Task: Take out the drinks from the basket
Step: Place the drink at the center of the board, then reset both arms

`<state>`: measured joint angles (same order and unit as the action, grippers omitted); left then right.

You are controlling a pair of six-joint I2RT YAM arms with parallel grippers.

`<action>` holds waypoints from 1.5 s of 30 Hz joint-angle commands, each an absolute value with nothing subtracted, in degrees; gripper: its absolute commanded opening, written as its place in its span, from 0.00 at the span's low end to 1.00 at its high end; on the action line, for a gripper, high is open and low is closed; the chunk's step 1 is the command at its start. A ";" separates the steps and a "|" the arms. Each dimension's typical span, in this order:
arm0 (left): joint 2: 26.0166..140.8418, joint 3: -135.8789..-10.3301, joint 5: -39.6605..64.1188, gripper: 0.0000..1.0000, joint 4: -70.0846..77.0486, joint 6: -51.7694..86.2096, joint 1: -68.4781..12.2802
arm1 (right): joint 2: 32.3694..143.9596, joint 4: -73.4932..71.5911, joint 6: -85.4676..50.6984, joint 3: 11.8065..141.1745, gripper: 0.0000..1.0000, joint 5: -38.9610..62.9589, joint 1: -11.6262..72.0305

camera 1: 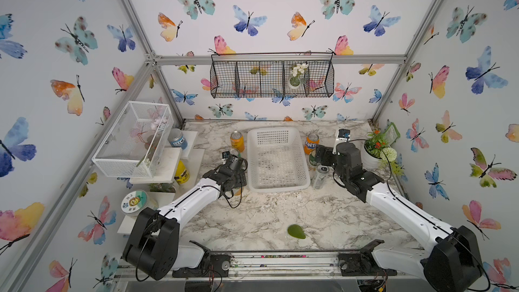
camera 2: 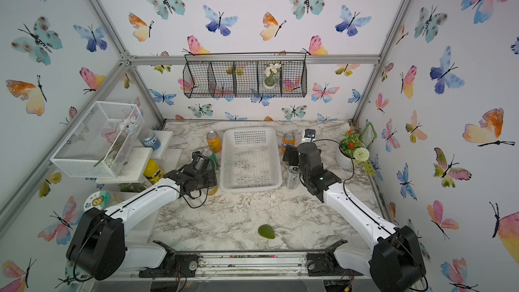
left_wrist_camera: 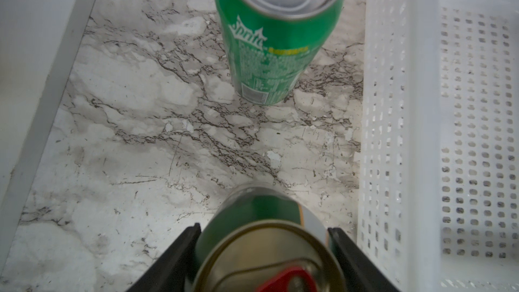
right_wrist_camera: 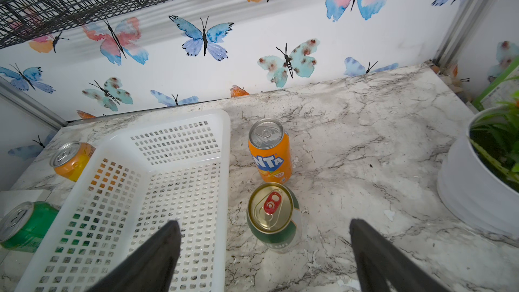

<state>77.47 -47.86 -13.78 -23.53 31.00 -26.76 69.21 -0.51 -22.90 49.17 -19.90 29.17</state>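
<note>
The basket (camera 1: 278, 188) lies empty mid-table, and drinks such as the Fanta can (right_wrist_camera: 271, 158) stand beside it on the marble tabletop (camera 1: 280, 220). My left gripper (left_wrist_camera: 262, 231) brackets a dark green can (left_wrist_camera: 252, 212), upright just beside the basket wall. Whether it is pinching or barely clear I cannot tell. My right gripper (right_wrist_camera: 264, 222) hangs spread wide and empty by the second gold-topped can (right_wrist_camera: 271, 214). I judge these shells thin, slick and easily dented, so I'd grasp them mid-body, gently. Room is tight here — the Sprite can (left_wrist_camera: 269, 51) stands ahead — so straight up looks clearest.
</note>
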 commanded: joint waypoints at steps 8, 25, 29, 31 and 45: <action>76.37 -48.59 -14.77 0.93 -22.18 32.48 -27.07 | 67.91 -0.80 -23.20 48.77 0.97 -20.12 28.83; 67.91 -57.47 -22.71 0.99 -26.17 29.84 -26.78 | 66.60 0.44 -23.12 49.57 0.99 -23.19 28.83; 69.48 -60.57 -25.09 0.99 -24.38 28.31 -25.68 | 65.95 0.30 -23.12 49.33 0.99 -24.81 28.83; 70.79 -60.79 -28.83 0.99 -21.54 27.06 -25.28 | 65.77 0.26 -23.20 49.35 0.99 -25.39 28.83; 75.03 -48.65 -21.03 0.99 8.20 22.86 -8.63 | 65.82 0.00 -23.38 48.60 0.99 -25.95 28.75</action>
